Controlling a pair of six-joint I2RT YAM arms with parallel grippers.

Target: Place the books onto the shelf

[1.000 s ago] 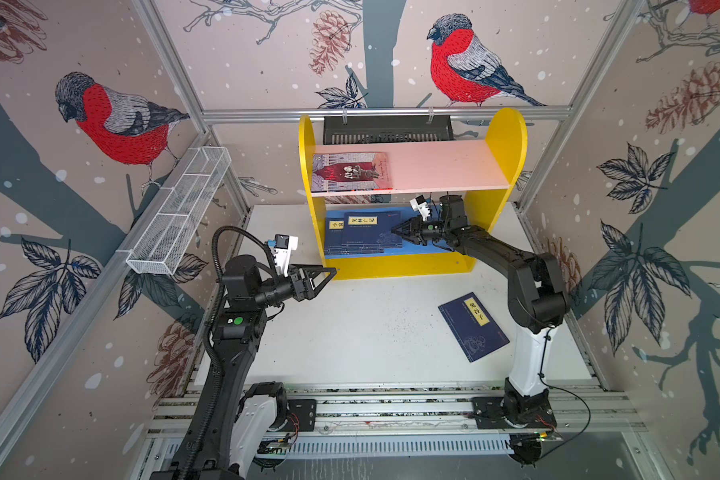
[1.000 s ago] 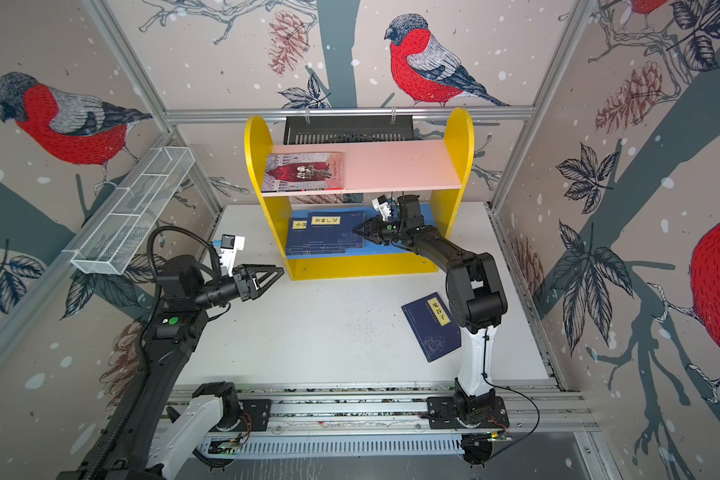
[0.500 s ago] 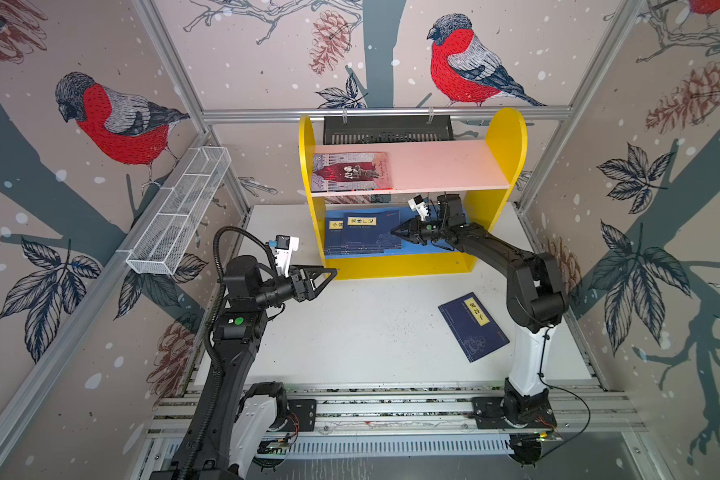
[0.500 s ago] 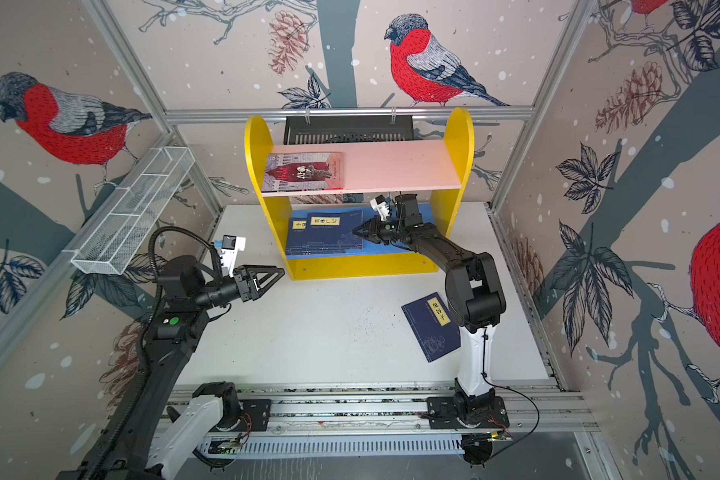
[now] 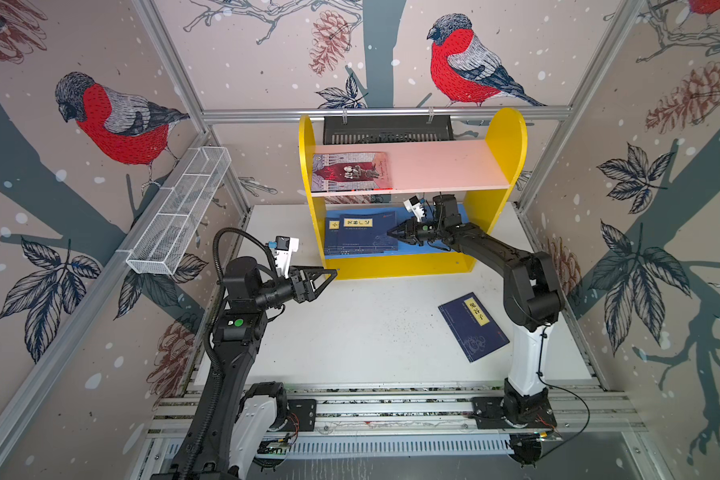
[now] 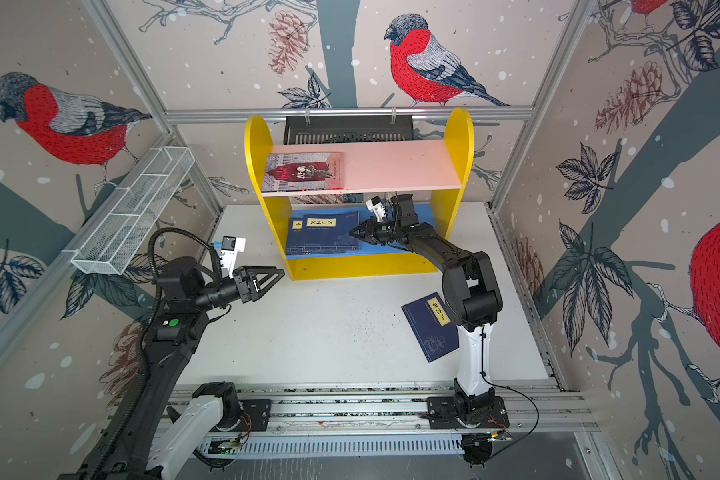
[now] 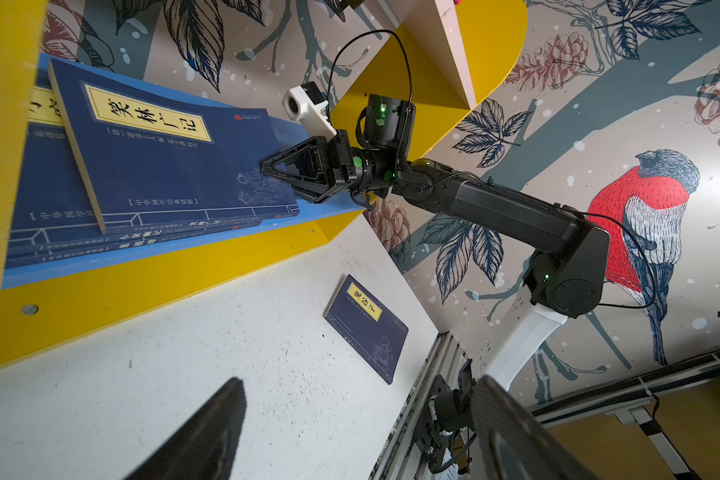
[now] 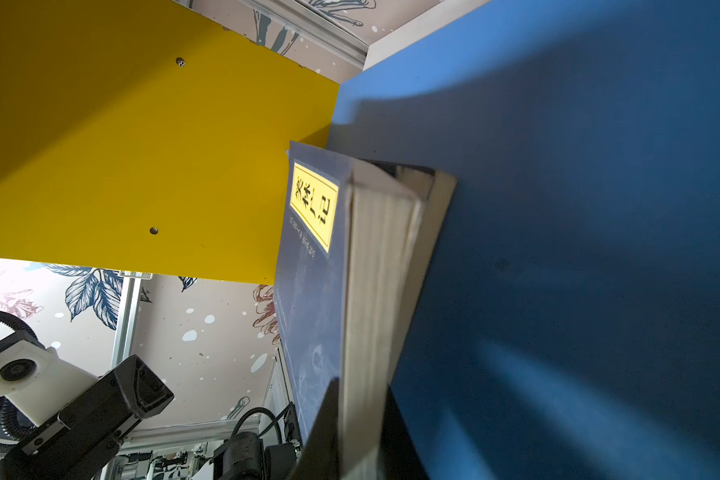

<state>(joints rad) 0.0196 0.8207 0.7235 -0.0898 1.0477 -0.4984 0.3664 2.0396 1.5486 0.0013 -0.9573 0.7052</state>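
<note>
shelf (image 5: 506, 137): yellow side panels and base, pink upper board (image 5: 445, 166), blue lower board (image 8: 599, 208) | top navy book (image 5: 364, 232): yellow label, black characters, faint pale line drawing | near-right book (image 5: 472, 326): same navy, yellow label | far-left book (image 5: 350, 171): grey-lilac, dark red picture, possibly pale figures | table (image 5: 371, 332): white, dark specks | walls (image 5: 267, 62): beige, red-breasted birds, navy leaves

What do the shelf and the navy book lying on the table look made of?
Shelf: likely painted or laminated board, with smooth matte faces and screw heads in the yellow side. Navy book: paperback with a matte card cover, thin and flat.
</note>
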